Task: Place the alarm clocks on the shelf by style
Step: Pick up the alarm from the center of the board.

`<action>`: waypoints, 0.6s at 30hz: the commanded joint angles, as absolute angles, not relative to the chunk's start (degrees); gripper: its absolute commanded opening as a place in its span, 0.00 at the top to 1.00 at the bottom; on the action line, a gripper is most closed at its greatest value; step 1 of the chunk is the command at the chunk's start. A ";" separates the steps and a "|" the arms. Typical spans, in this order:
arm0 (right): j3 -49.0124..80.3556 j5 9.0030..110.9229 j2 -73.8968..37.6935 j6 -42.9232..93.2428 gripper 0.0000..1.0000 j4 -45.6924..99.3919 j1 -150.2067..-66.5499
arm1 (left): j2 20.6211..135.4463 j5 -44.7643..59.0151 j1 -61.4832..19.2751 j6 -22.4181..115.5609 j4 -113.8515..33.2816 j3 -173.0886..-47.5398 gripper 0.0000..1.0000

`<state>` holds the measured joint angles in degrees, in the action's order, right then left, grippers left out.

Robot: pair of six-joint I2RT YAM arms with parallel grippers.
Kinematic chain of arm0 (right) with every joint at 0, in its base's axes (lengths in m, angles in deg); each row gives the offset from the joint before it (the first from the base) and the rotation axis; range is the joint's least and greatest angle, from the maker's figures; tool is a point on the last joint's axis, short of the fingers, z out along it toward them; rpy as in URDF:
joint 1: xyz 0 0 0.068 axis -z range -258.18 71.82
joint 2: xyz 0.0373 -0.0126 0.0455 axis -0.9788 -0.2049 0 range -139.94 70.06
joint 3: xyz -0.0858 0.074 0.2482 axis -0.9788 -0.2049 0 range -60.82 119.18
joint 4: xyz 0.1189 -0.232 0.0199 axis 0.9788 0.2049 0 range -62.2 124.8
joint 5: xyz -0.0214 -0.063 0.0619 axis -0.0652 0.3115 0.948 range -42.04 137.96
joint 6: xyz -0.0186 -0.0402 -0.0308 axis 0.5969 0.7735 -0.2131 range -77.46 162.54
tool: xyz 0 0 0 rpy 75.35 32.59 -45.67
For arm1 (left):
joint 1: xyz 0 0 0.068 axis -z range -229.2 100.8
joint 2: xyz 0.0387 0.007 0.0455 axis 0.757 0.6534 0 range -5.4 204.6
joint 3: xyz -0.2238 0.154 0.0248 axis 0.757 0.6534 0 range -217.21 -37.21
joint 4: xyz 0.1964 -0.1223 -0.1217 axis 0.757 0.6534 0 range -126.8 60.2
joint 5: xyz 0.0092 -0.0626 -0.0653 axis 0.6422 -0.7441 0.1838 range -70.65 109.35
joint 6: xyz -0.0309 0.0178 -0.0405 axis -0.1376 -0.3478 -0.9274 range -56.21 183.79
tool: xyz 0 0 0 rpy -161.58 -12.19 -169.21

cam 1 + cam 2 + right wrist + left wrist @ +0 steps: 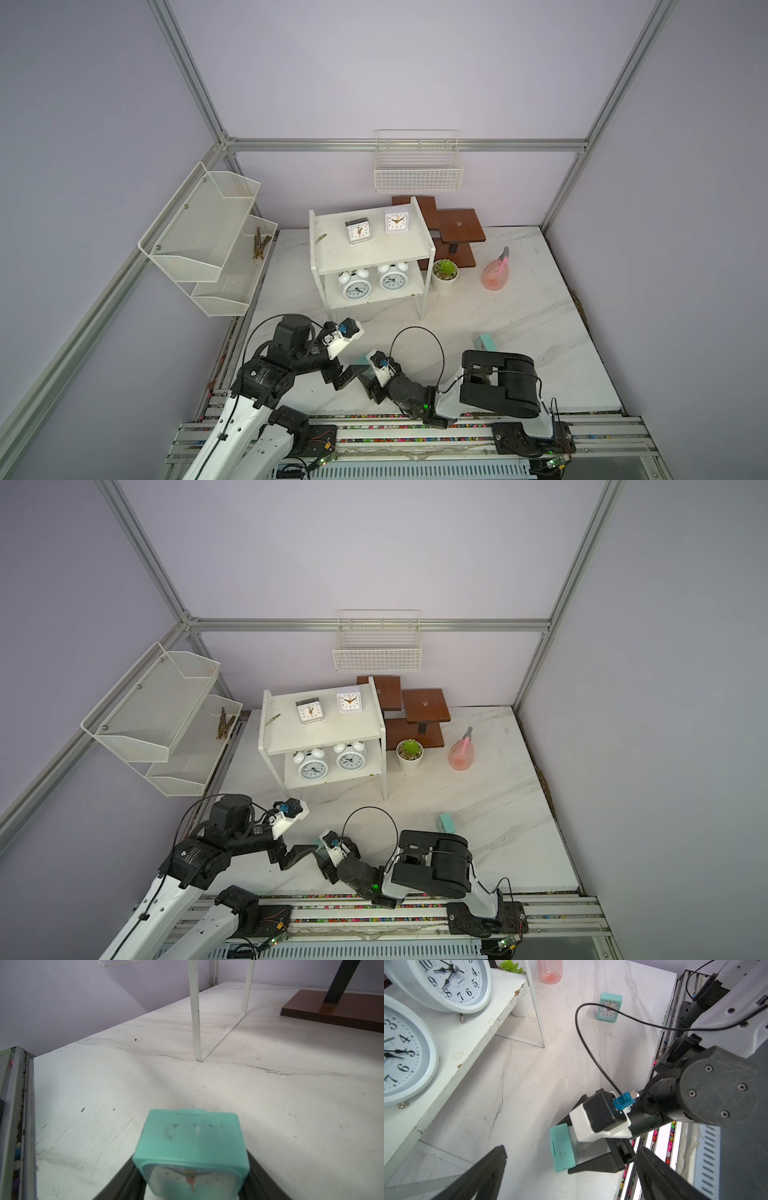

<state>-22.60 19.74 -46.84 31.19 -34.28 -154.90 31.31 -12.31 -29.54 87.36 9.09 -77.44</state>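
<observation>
Right wrist view: my right gripper is clenched on a green clock, with one black finger pressed on each side of it. The clock is a square box of smooth mint plastic with rounded corners. It is a little scuffed and has a flat button on top, and its white face has a red hand. I cannot tell if it touches the table, a white marble-patterned slab with grey veins and many scratches. Ahead stand the thin white legs of the shelf, and beside them is the dark brown base of a wooden stand.

Left wrist view: my left gripper is spread wide and holds nothing. Beyond its black fingers is the right gripper with the green clock, near the front edge of the table. A second green clock stands upright on the table, well apart, behind a loop of black cable. On the lower board of the shelf, where the paint is chipped at the edge, stand a round clock and its twin, both on small metal feet.

In both top views the upper board carries a grey square clock and a white square clock, side by side but apart. The round pair, with bells on top, sits below. A potted plant stands just beside the right leg of the shelf, and a pink spray bottle is farther right. My left gripper hangs well above the held clock.
</observation>
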 commanded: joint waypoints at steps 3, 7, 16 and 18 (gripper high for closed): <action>-26.65 15.80 -39.46 28.33 0.42 -34.07 -153.92 | 30.64 -12.81 -29.25 87.08 7.79 -77.33 0.00; -29.61 14.66 -32.87 24.80 0.42 -29.47 -153.07 | 30.49 -12.08 -29.25 86.70 7.71 -77.52 0.00; -23.82 10.57 -15.37 19.16 0.44 0.71 -152.14 | 29.57 -8.19 -29.25 84.59 6.46 -78.16 0.00; -21.61 10.51 -12.17 18.17 0.44 7.08 -151.85 | 29.42 -8.07 -29.30 84.38 6.38 -78.23 0.00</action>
<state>-24.66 12.61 -16.44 20.98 -5.52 -152.33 29.94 -9.11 -29.54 85.79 8.52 -77.44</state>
